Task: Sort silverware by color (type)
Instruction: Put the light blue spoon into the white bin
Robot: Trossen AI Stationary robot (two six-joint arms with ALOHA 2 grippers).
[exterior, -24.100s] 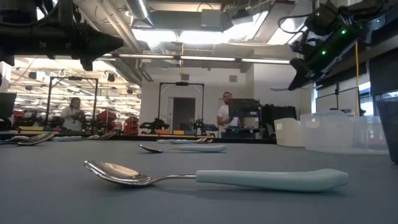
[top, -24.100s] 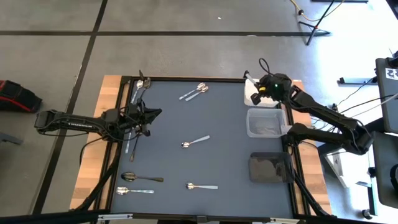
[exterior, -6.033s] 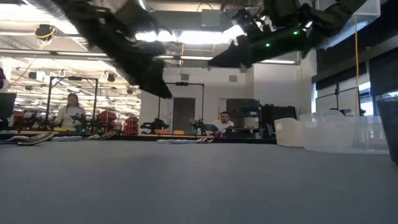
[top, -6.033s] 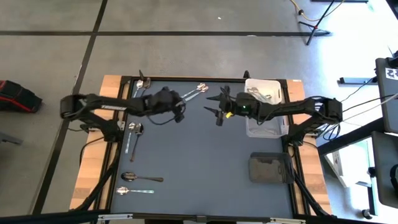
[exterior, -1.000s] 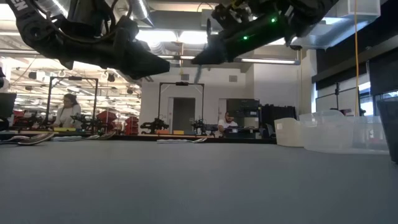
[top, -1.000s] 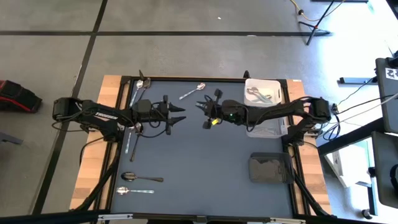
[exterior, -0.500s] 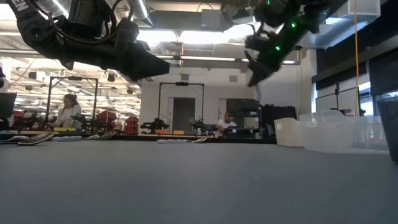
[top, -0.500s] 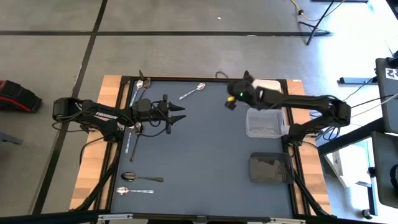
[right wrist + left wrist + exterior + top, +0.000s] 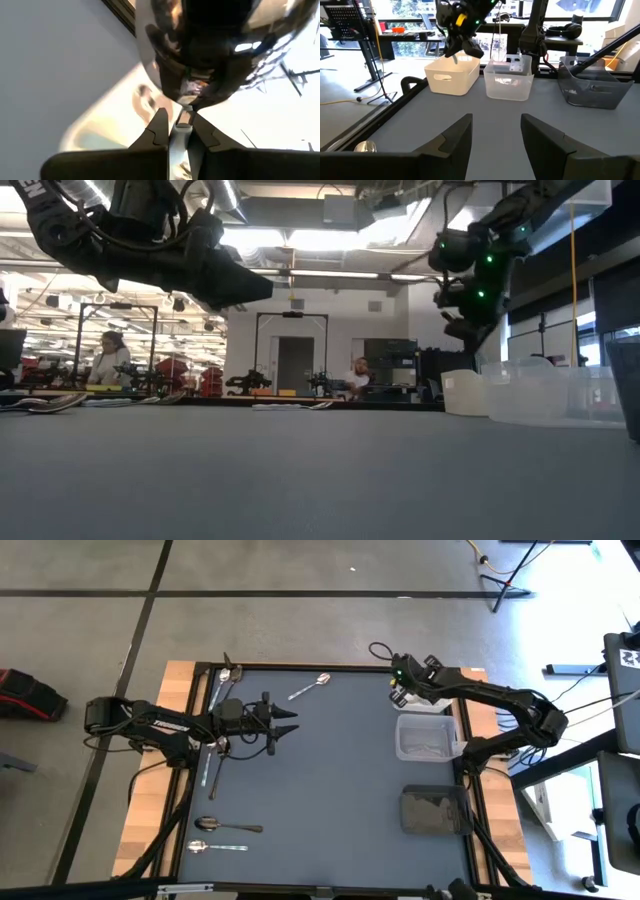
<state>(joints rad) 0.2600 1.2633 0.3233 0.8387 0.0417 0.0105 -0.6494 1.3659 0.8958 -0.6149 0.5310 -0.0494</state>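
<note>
My right gripper (image 9: pixel 398 694) hangs over the white bin (image 9: pixel 451 76) at the table's far right corner, shut on a shiny spoon (image 9: pixel 210 45). Some silverware lies in that bin (image 9: pixel 144 98). My left gripper (image 9: pixel 287 723) hovers open and level over the table's left half, holding nothing. One spoon (image 9: pixel 311 686) lies flat on the mat at the far middle. More spoons lie along the left edge (image 9: pixel 213 754) and at the near left (image 9: pixel 228 827). My right gripper pinches the spoon between its two fingers at the pale handle's end beside the bowl (image 9: pixel 180 131). The bowl (image 9: pixel 200 60) sticks out beyond the fingertips. The fingers slant down from above. The spoon is lifted clear, over the white bin.
A clear bin (image 9: pixel 428 737) and a dark bin (image 9: pixel 435 808) stand in a row along the right edge, nearer than the white one. The mat's middle (image 9: pixel 330 780) is bare. People and equipment show in the room behind the table.
My right gripper has swung from over the middle of the table toward the far right corner, carrying the spoon, and has tipped from nearly level to slanting down over the white bin.
</note>
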